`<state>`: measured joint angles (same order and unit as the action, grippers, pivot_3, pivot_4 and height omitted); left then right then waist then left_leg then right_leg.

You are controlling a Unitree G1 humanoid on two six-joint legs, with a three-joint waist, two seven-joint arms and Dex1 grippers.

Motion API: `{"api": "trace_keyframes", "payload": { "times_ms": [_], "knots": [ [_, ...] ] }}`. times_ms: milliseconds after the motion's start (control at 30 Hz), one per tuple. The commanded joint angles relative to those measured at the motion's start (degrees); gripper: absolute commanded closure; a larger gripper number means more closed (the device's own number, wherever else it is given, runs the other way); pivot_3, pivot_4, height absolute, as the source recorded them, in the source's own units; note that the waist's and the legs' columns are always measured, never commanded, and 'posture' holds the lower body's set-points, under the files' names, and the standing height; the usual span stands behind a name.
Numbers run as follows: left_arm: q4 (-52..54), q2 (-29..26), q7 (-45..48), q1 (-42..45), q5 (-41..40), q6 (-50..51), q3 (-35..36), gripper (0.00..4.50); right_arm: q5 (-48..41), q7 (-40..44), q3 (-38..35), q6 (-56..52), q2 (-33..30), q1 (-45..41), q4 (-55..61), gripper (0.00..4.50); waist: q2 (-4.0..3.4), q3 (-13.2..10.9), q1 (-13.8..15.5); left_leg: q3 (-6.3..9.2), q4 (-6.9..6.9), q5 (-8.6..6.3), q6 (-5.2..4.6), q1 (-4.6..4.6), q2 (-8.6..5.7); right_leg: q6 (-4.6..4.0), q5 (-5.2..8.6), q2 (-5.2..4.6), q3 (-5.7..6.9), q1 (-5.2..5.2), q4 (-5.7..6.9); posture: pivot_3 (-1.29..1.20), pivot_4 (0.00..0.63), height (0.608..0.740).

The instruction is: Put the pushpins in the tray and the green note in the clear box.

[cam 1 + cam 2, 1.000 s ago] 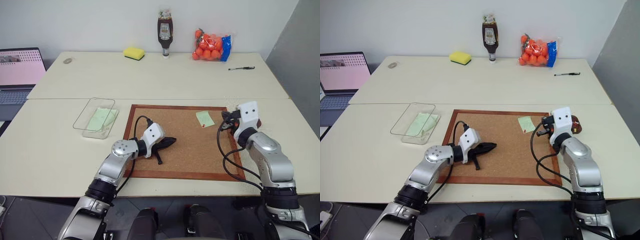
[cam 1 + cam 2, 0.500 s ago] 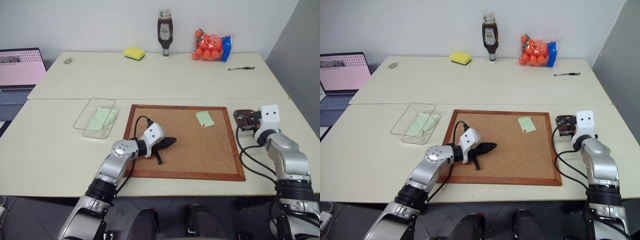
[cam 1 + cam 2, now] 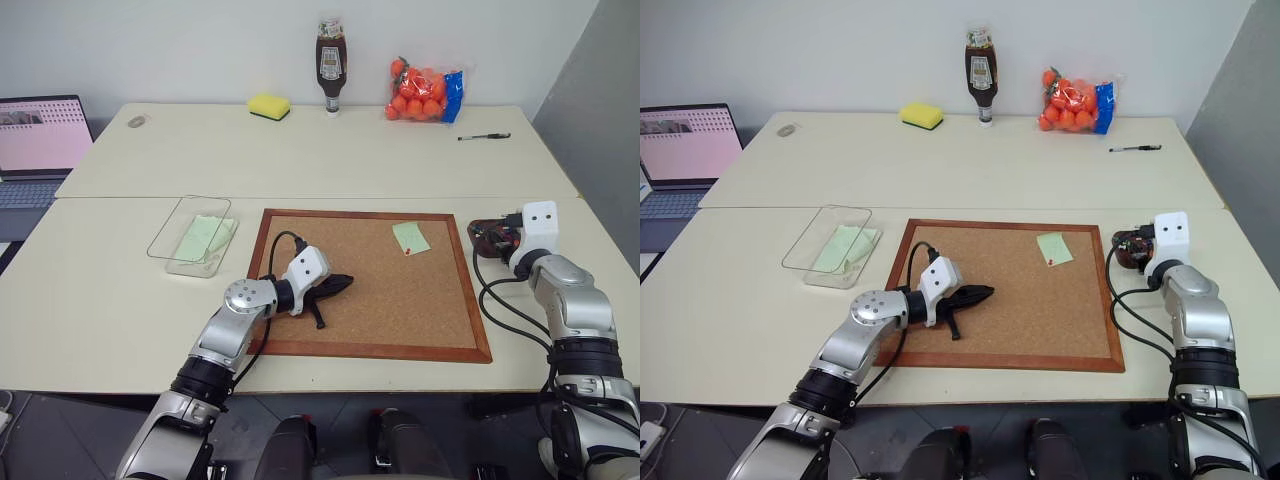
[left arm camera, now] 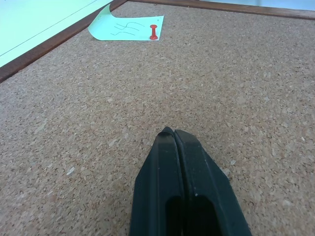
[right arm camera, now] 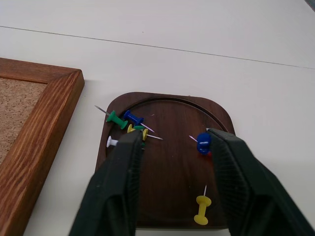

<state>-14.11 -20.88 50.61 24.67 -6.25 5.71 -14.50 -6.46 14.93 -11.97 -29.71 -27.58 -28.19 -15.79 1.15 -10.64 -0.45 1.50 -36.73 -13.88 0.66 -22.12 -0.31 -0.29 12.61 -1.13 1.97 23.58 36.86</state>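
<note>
The right gripper (image 5: 172, 162) has swung from the corkboard's (image 3: 370, 285) 3 o'clock edge out over the tray (image 5: 167, 196), and its jaws now stand apart above loose pushpins (image 5: 129, 123), so a pin is likely about to be picked up. The left gripper (image 4: 183, 162) rests pressed together mid-board. At the board's 1 o'clock, the green note (image 3: 410, 237) remains held by 1 red pin (image 4: 154, 32); the clear box (image 3: 192, 235) sits at 9 o'clock.

My right end effector (image 5: 172, 162) has swung off the corkboard's (image 3: 372, 280) right edge toward the desk's right edge, now over the tray (image 5: 167, 172) with its fingers spread above the pushpins (image 5: 129, 125).
</note>
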Motion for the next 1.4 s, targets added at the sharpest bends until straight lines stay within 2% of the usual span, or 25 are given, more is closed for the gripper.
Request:
{"api": "trace_keyframes", "payload": {
  "times_ms": [33,633,800,1033,1167,1400],
  "knots": [
    [-2.3,-0.5,-0.2,-1.7,2.3,1.2,-1.4,4.5,-0.7,0.0,-1.3,0.1,-1.0,-0.1,4.5,1.85,0.0,0.0,0.0,0.0,0.0,0.0,0.0,0.0,0.0,0.0,0.0,0.0,0.0,0.0,0.0,0.0,0.15,0.74],
    [-2.8,-0.3,0.0,-1.4,2.5,0.5,-1.7,4.5,-2.8,-0.5,-1.6,-3.1,0.7,1.8,7.3,1.85,0.0,0.0,0.0,0.03,0.0,0.0,0.0,0.0,0.0,0.0,0.0,0.0,0.01,-0.01,0.0,0.0,0.15,0.74],
    [-2.6,-0.5,-0.2,-1.6,2.5,0.6,-1.6,4.5,-4.3,1.0,-1.3,-2.6,1.3,3.1,15.4,1.85,0.0,0.0,0.0,0.01,0.0,0.0,0.0,0.01,0.0,0.01,0.0,-0.01,0.0,0.0,0.0,0.0,0.15,0.74],
    [-2.8,-0.6,0.0,-1.3,2.4,0.7,-1.6,4.5,-6.7,9.8,9.4,-2.9,3.6,9.5,26.2,1.85,0.0,0.0,0.1,0.18,0.02,0.0,0.0,-0.01,0.05,-0.01,0.02,0.0,0.07,-0.03,-0.05,0.0,0.15,0.74],
    [-2.9,-0.7,0.0,-1.2,2.5,0.6,-1.6,4.5,-4.4,9.2,14.6,-0.7,6.9,9.2,23.7,1.85,0.0,0.0,0.0,0.18,0.0,0.0,0.0,0.01,0.05,-0.01,0.01,-0.03,0.05,-0.02,-0.03,0.0,0.15,0.74],
    [-2.5,-1.0,-0.1,-1.4,2.5,0.7,-1.3,4.5,-2.3,8.6,16.0,3.1,8.7,6.2,16.6,1.85,0.0,0.0,0.1,0.18,0.02,0.0,0.0,-0.01,0.01,-0.01,0.01,-0.04,0.07,-0.01,-0.06,0.0,0.15,0.74]
  ]
}}
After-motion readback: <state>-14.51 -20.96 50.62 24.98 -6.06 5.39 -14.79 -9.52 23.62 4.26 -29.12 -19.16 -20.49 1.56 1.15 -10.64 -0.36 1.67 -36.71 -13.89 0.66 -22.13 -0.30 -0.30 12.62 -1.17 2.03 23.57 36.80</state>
